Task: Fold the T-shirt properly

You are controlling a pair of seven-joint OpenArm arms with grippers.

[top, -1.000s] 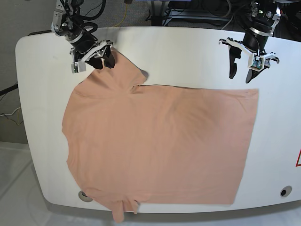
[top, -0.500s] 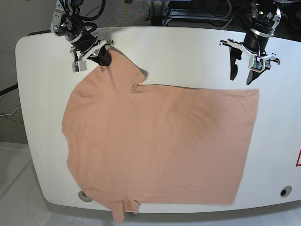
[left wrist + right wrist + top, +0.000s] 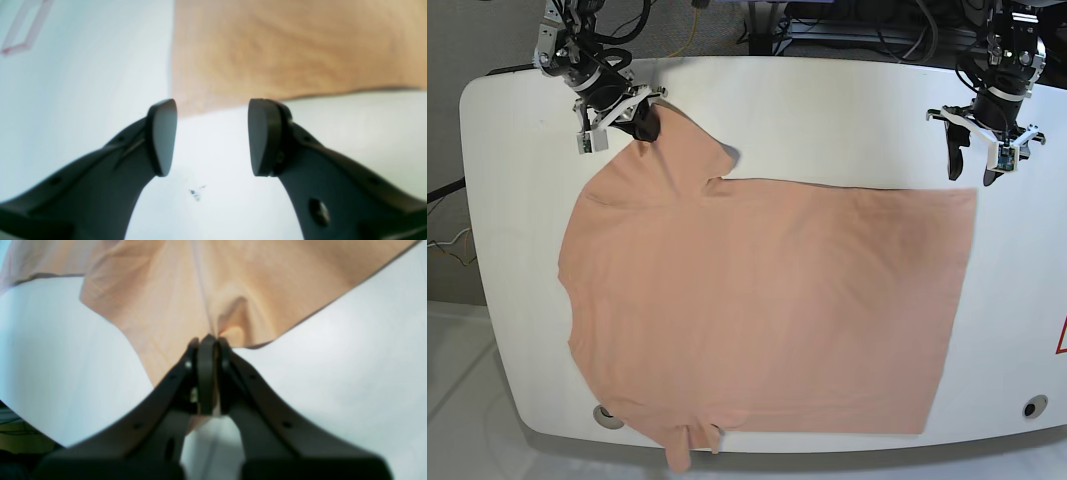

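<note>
Right gripper (image 3: pixel 207 343) clamped on T-shirt (image 3: pixel 767 300) sleeve edge at far corner. Left gripper (image 3: pixel 208 136) jaws apart, moving high above the table near hem corner, not touching.

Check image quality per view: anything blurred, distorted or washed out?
Left wrist: fingers fairly sharp, T-shirt soft, table washed out. Right wrist: soft overall, wide-angle bending of the table edge. Base: sharp and evenly lit, T-shirt edges crisp, faint shadow under the sleeve.
</note>
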